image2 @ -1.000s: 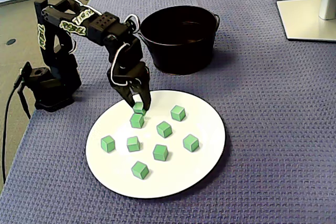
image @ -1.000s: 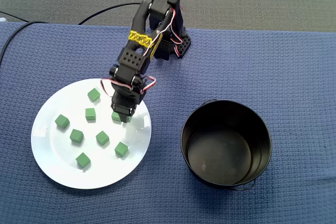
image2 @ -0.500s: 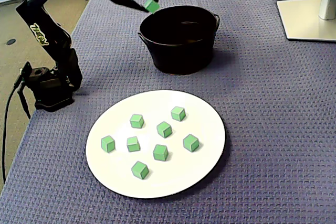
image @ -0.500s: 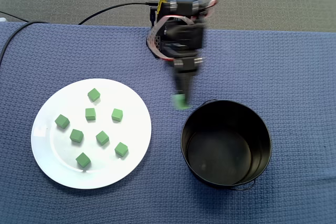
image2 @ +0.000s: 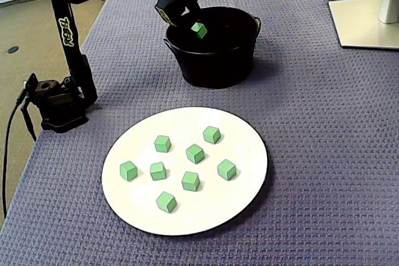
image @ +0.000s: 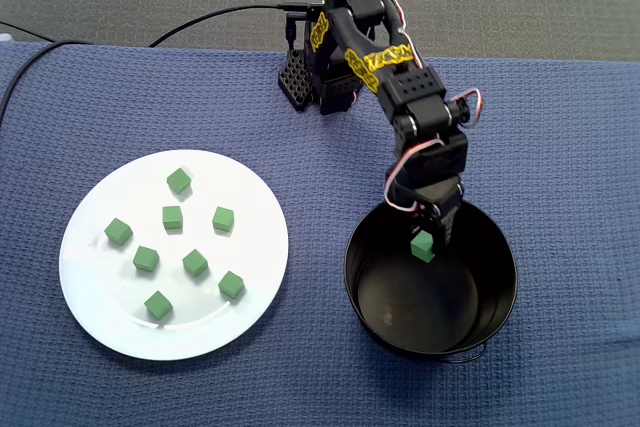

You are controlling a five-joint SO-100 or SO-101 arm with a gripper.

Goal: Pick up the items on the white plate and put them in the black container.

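Tool [image: 428, 237] tight around small green cube [image: 422, 246], above round glossy black container [image: 500, 287].

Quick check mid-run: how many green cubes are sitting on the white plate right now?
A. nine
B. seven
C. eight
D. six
C. Eight green cubes lie on the white plate in both fixed views. A ninth cube is at the tips of the gripper, above the black container.
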